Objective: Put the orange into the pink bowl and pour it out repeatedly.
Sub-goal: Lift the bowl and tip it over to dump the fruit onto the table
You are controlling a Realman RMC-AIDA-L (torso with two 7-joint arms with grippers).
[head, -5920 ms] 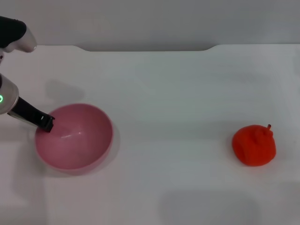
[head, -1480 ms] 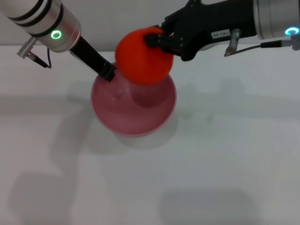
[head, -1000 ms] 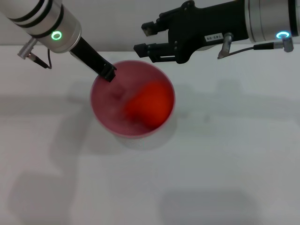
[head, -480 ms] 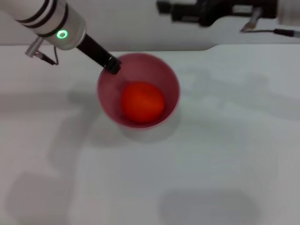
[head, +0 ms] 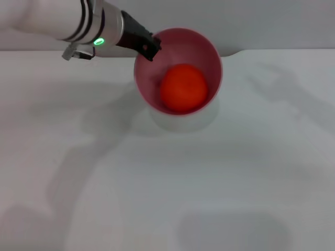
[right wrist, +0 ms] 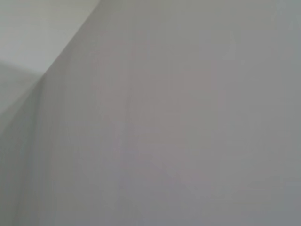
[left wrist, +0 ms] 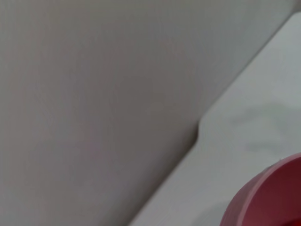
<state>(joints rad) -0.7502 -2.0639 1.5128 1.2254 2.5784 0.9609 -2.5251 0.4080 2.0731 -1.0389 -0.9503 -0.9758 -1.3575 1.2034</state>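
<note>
Orange [head: 182, 88] sits inside the pink bowl [head: 209, 49] — bowl is lifted off the white bench [head: 167, 178], its shadow lying below. Left hand [head: 148, 48] is clamped on the bowl's rim at the robot's-left side; arm reaches in from the upper left, forearm angled down toward the rim.

Step in hand looks like the pour. Best done by rolling the wrist slowly with the rim low over the bench — a one-sided pinch could let the bowl swing, and the fruit may roll far.

Right hand is out of sight.
</note>
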